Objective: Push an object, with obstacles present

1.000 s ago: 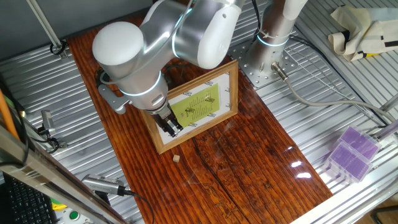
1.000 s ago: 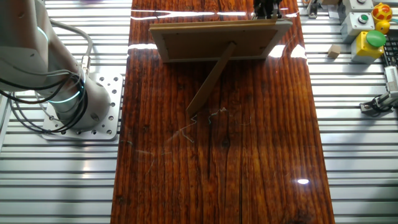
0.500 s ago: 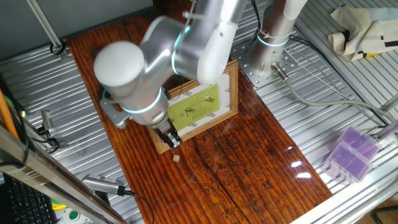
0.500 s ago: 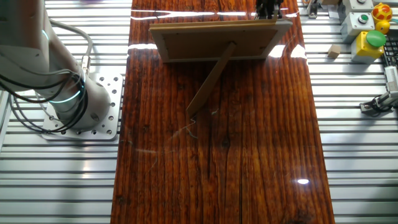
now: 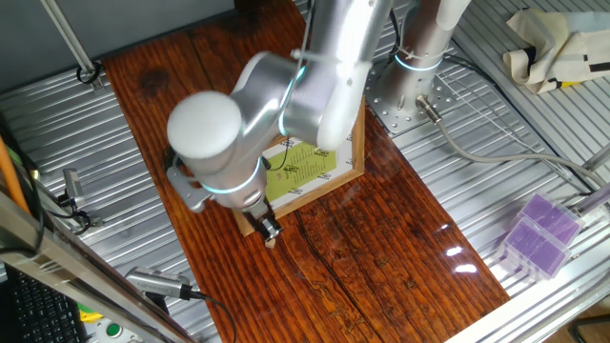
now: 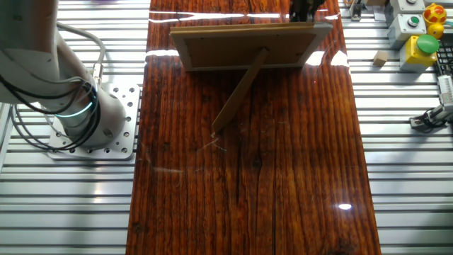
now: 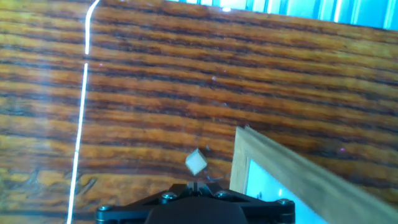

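Note:
The tiny pale wooden cube (image 7: 196, 162) lies on the dark wood tabletop, just ahead of my fingertips in the hand view. In one fixed view it (image 5: 272, 242) peeks out right below my gripper (image 5: 266, 229). My gripper (image 7: 194, 186) is low over the table, its fingers together and holding nothing. The light-wood picture frame (image 5: 315, 162) leans behind it, its near corner (image 7: 249, 152) close to the right of the cube. The other fixed view shows the frame's back and prop (image 6: 244, 46), which hide the cube; only the top of my gripper (image 6: 306, 8) shows there.
Purple boxes (image 5: 538, 233) sit at the right on the metal bench. The arm's base (image 5: 419, 57) stands behind the frame. A button box (image 6: 417, 39) and a small wood block (image 6: 380, 59) lie beside the tabletop. Slatted metal surrounds the wood board (image 5: 381, 257).
My gripper has moved from over the frame's lower corner forward and down toward the tabletop, ending above it near the cube. The cube and frame have not visibly moved.

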`<state>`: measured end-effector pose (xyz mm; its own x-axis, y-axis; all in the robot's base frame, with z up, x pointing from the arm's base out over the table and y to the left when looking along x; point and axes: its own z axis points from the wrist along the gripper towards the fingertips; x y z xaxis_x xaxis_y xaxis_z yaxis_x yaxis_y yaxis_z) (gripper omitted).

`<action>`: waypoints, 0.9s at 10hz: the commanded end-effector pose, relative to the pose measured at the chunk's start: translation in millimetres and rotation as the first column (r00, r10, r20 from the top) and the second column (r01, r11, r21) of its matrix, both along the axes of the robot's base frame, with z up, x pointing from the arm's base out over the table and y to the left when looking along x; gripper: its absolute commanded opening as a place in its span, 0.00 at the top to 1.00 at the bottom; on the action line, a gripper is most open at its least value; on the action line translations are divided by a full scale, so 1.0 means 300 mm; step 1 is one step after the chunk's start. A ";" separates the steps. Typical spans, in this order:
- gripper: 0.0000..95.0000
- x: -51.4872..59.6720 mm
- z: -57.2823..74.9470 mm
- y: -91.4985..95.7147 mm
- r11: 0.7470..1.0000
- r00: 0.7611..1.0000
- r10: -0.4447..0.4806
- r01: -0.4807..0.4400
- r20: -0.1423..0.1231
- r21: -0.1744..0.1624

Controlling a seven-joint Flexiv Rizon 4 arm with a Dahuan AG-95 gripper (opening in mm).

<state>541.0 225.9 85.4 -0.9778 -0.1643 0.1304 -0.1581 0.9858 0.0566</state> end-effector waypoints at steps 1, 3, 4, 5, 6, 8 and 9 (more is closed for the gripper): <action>1.00 -0.004 -0.027 -0.014 1.000 1.000 0.014 -0.014 0.005 -0.002; 1.00 -0.015 -0.070 -0.028 0.999 0.999 0.042 -0.042 0.005 -0.007; 1.00 -0.021 -0.086 -0.030 0.999 0.999 0.046 -0.046 0.004 -0.009; 1.00 -0.025 -0.105 -0.027 0.999 0.999 0.048 -0.047 0.005 -0.017; 1.00 -0.025 -0.123 -0.025 0.999 0.999 0.048 -0.048 0.008 -0.026; 1.00 -0.020 -0.145 -0.031 0.998 0.999 0.049 -0.048 0.015 -0.034; 1.00 -0.018 -0.156 -0.034 0.998 0.999 0.050 -0.050 0.017 -0.039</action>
<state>534.7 214.5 38.3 -0.9703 -0.2087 0.1221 -0.2087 0.9779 0.0130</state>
